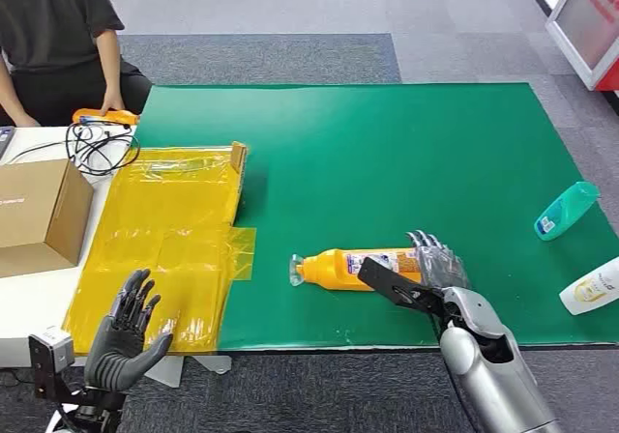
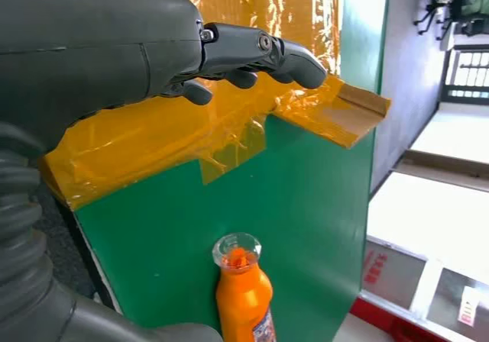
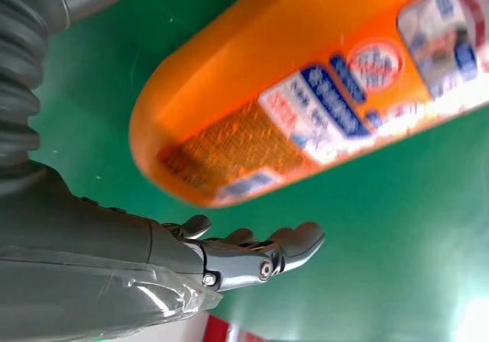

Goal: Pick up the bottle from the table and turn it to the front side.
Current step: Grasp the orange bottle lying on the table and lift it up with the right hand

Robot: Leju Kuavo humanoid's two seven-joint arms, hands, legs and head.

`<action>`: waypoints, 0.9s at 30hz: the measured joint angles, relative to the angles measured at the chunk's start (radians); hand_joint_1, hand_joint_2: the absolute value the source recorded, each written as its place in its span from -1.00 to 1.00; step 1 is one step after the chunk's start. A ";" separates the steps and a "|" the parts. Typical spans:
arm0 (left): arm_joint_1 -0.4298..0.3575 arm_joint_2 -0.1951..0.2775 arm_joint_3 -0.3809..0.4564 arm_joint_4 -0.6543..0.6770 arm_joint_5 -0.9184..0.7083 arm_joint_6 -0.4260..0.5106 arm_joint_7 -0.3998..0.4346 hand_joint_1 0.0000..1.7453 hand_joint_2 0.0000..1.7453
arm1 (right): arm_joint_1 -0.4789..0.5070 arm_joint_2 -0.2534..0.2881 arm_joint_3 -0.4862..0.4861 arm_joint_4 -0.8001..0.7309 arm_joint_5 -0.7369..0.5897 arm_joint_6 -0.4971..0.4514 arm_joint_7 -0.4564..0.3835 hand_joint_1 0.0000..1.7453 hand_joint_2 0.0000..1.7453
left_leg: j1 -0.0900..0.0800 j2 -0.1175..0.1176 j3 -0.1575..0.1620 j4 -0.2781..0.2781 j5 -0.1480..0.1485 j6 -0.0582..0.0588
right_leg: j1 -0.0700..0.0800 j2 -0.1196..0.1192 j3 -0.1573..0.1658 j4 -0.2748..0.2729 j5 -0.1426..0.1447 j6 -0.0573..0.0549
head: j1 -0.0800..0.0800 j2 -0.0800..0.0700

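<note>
Closest to us, our left hand (image 1: pixel 123 333) hovers at the near edge of the tabletop, fingers (image 2: pixel 271 56) spread and released, holding nothing, just over the yellow plastic sheeting (image 1: pixel 164 240) that covers the left part of the surface. Over on the right, our right hand (image 1: pixel 435 269) sits at the base end of the orange bottle (image 1: pixel 358 268), fingers extended beside it; in the right wrist view the bottle's label side hangs above the open fingers (image 3: pixel 254 254) with green showing between, so we see no grasp there. That bottle lies on its side on the green mat (image 1: pixel 409 143), near the front edge, clear cap pointing towards the yellow sheeting. Further right on the mat we spot a teal bottle (image 1: pixel 566 210) lying tilted, and a white bottle (image 1: pixel 591 286) at the very edge. On the left, a cardboard box (image 1: pixel 40 216) and black cables (image 1: pixel 99 146) rest on a white surface, where a seated person (image 1: pixel 58 37) has a hand on an orange object (image 1: pixel 105 116). Grey carpet tiles (image 1: pixel 292 8) stretch beyond the tabletop.
</note>
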 joint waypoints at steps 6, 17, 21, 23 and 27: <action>-0.016 0.026 -0.028 0.037 0.002 0.011 -0.051 -1.00 1.00 | -0.043 -0.018 0.055 0.085 -0.015 0.010 -0.004 -1.00 1.00 | 0.000 0.000 0.000 0.000 0.000 0.000 | 0.000 0.000 0.000 0.000 0.000 0.000 | 0.000 0.000; -0.024 0.061 -0.065 0.088 0.016 0.034 -0.061 -1.00 1.00 | -0.118 -0.029 0.126 0.186 -0.037 -0.017 0.001 1.00 1.00 | 0.000 0.000 0.001 0.000 0.000 0.000 | 0.000 0.000 0.001 0.000 0.000 0.000 | 0.000 0.000; -0.023 0.064 -0.065 0.093 0.019 0.037 -0.052 -1.00 1.00 | -0.118 -0.033 0.133 0.187 -0.047 -0.028 0.003 1.00 1.00 | 0.000 0.000 0.001 0.000 0.000 0.000 | 0.000 0.000 0.001 0.000 0.000 0.000 | 0.000 0.000; -0.021 0.065 -0.065 0.093 0.022 0.037 -0.044 -1.00 1.00 | -0.112 -0.033 0.134 0.179 -0.048 -0.035 0.008 1.00 1.00 | 0.000 0.000 0.001 0.000 0.000 0.000 | 0.000 0.000 0.001 0.000 0.000 0.000 | 0.000 0.000; -0.012 0.063 -0.063 0.090 0.026 0.037 -0.026 -1.00 1.00 | -0.074 -0.033 0.133 0.128 -0.045 -0.062 0.022 1.00 1.00 | 0.000 0.000 0.000 0.000 0.000 0.000 | 0.000 0.000 0.000 0.000 0.000 0.000 | 0.000 0.000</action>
